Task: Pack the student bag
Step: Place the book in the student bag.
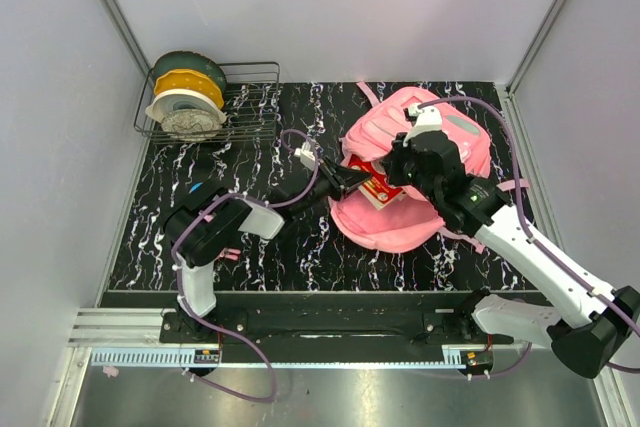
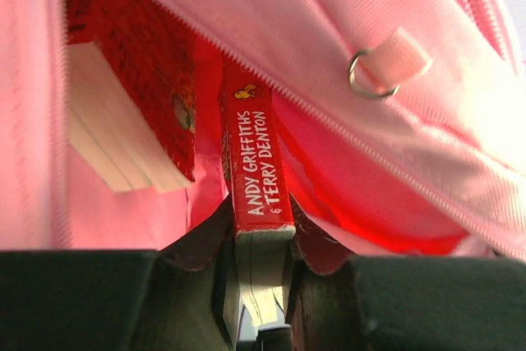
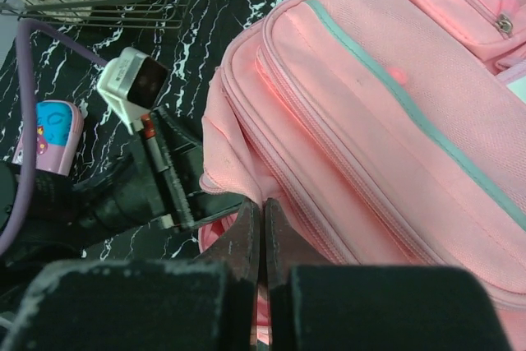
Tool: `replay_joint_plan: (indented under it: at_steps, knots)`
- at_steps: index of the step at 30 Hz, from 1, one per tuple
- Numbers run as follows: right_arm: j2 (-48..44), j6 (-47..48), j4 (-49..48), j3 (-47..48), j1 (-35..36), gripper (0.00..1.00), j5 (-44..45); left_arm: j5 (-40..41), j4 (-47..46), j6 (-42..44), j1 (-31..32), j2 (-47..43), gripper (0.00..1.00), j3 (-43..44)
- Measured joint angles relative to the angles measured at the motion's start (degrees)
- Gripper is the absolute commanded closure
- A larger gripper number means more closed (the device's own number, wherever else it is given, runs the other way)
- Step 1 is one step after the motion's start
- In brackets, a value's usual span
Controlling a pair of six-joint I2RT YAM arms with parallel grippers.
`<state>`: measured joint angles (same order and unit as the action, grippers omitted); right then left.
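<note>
Your left gripper (image 2: 259, 228) is clamped on the lower end of a red book (image 2: 255, 154), one finger on each cover. The left wrist view alone lets you read the spine, "Andy Griffiths & Terry Denton". That view also shows the book standing inside the open mouth of the student bag (image 2: 329, 30). A second red book (image 2: 140, 63) with white page edges lies deeper in on the left, and a metal ring (image 2: 366, 74) hangs on a pink loop above. Your right gripper (image 3: 263, 219) has its fingers pressed together at the bag's opening edge. You cannot tell from its wrist view whether fabric is pinched between them. That view gives you the bag's outer face with its pale stripe (image 3: 411, 113), and a pink-and-blue pencil case (image 3: 48, 133) lying on the table beyond the left arm. From the top view you see the whole layout. The bag lies right of centre on the black marbled table (image 1: 290, 237), with both grippers meeting at its open mouth. A wire rack (image 1: 255, 97) holding dishes (image 1: 187, 95) sits in the far left corner, well apart.
</note>
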<state>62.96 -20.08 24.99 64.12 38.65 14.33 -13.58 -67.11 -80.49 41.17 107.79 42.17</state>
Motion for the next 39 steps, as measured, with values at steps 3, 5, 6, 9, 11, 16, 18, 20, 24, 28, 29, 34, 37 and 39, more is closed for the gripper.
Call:
replay_joint_plan:
  at_steps: [3,5,6,9,11,16,18,20,24,28,29,34,37,39]
  knots:
    - [-0.09,-0.26,-0.04,-0.09,1.07,1.00,0.20,2.56,0.79,0.52,1.03,1.51,1.00,2.80]
    - [-0.20,-0.50,-0.22,-0.17,1.70,1.00,0.20,3.93,1.03,0.63,1.64,2.82,1.00,4.70]
    - [-0.33,-0.63,-0.28,-0.31,1.99,1.00,0.17,4.33,1.16,0.70,1.81,3.48,1.00,5.42]
    - [-0.59,-0.81,-0.17,-0.39,2.49,1.00,0.09,5.86,1.53,0.81,2.32,5.81,0.96,7.50]
    - [-0.83,-0.90,0.02,-0.39,2.69,1.00,-0.24,6.45,1.55,0.94,2.40,7.26,0.91,8.48]
    - [-2.05,-1.36,0.42,-0.39,2.86,1.00,-0.52,6.54,2.82,1.55,2.51,11.10,0.72,12.94]
    - [-2.54,-1.42,0.68,-0.39,2.86,1.00,-0.50,6.78,4.13,2.27,2.58,11.87,0.62,14.47]
    - [-2.82,-1.42,0.79,-0.39,2.89,1.00,-0.48,6.80,4.26,2.71,2.67,12.37,0.54,15.30]
    - [-2.97,-1.42,0.87,-0.39,2.89,1.00,-0.24,6.75,4.46,3.15,2.71,12.52,0.12,15.61]
    - [-2.95,-1.42,1.03,-0.39,3.02,1.00,1.14,5.84,3.48,4.24,3.15,11.34,0.01,13.29]
    - [-2.95,-1.40,1.05,-0.39,3.13,1.00,1.40,5.64,3.37,4.44,3.21,10.54,0.01,12.17]
    - [-2.58,-1.36,1.44,-0.39,3.74,1.00,2.86,4.72,2.40,5.68,3.39,3.50,0.01,2.86]
    - [-1.73,-1.36,1.40,-0.37,3.93,1.00,3.23,3.98,1.81,6.62,3.63,0.04,0.01,-1.49]
    - [-1.05,-1.36,1.40,-0.28,4.07,1.00,3.63,3.89,1.46,7.04,3.93,-1.09,0.01,-2.99]
